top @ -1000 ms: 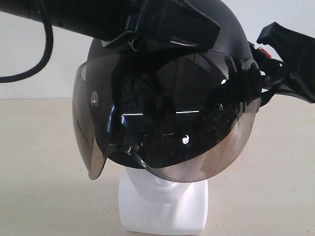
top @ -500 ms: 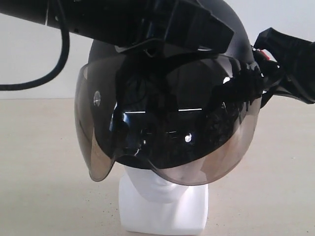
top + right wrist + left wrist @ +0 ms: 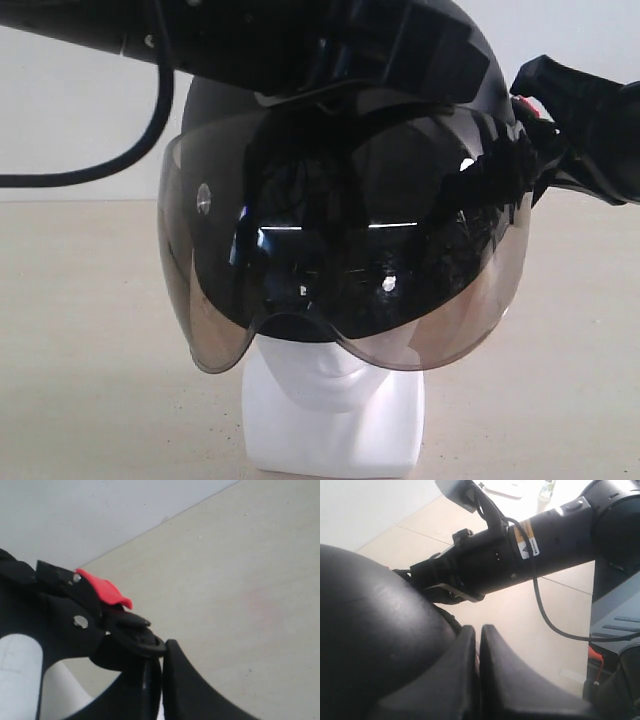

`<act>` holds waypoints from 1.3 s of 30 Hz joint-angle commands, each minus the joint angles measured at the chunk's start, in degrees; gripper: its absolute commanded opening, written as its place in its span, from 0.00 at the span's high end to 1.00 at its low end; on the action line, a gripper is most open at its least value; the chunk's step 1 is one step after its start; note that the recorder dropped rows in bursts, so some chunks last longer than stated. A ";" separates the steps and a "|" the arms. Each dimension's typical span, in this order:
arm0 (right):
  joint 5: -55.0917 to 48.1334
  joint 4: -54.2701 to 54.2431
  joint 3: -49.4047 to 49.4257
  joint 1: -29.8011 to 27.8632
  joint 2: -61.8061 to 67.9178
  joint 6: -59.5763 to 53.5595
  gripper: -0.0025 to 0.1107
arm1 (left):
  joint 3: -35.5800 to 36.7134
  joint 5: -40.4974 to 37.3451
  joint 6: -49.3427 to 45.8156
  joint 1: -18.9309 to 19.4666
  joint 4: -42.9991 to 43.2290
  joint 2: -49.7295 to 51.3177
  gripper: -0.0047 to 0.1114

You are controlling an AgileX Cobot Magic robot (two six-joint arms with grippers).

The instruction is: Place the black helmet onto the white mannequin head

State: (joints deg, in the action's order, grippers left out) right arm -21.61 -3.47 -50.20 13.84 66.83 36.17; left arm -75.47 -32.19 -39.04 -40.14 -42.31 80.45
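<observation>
Two black arms meet at the black helmet (image 3: pixel 340 230), which fills the upper and middle part of the exterior view with its smoky visor (image 3: pixel 450 320) facing the camera. Below it, at the bottom centre, the white mannequin head (image 3: pixel 335 430) stands on the pale table (image 3: pixel 90 360). Only its chin and blocky neck base show under the visor's lower edge, and the rest is hidden behind the tinted shield, so I cannot tell how far the shell sits on the crown. The left arm (image 3: pixel 240 40) crosses from the upper left over the top of the helmet, and a black cable (image 3: pixel 150 140) loops down from it near the left edge. In the left wrist view the left gripper (image 3: pixel 480 675) has its two fingers drawn almost together right beside the rounded shell, with only a thin slit between them; I cannot make out whether anything is pinched in that slit. The right arm (image 3: pixel 590 110) comes in from the right edge at the helmet's side. In the right wrist view the right gripper (image 3: pixel 161 680) is clamped on the strap buckle (image 3: pixel 132 635) (a black piece with a red tab (image 3: pixel 105 590)), its jaws closed tight on the buckle's lower ring
</observation>
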 commanded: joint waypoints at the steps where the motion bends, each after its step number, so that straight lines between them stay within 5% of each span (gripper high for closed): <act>1: 4.03 11.17 0.30 -5.93 0.99 -1.13 0.98 | 1.11 -1.63 2.19 -0.55 0.13 3.16 0.92; 8: 4.32 8.14 0.30 -5.93 0.99 -1.25 0.96 | 1.11 -0.76 2.19 -0.55 0.13 4.15 0.92; 16: 3.39 -3.47 -2.70 -5.93 -1.38 -11.62 0.48 | 1.11 -0.76 2.19 -0.55 1.47 4.28 0.92; 18: 2.11 -3.91 -3.81 -5.93 -2.79 -11.75 0.43 | 1.11 -0.76 2.19 -0.55 1.47 4.28 0.92; 33: -7.49 -11.95 -10.86 -5.93 -13.66 -19.09 0.47 | 1.01 0.49 1.92 -0.55 1.34 5.17 0.92; 39: -10.89 -26.03 -12.10 -5.93 -13.66 -35.66 0.86 | 0.57 2.65 1.81 -0.55 1.34 1.78 0.92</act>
State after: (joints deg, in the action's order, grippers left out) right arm -31.82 -23.73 -61.67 8.04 53.34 8.31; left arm -76.32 -27.29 -39.66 -40.69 -41.21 81.85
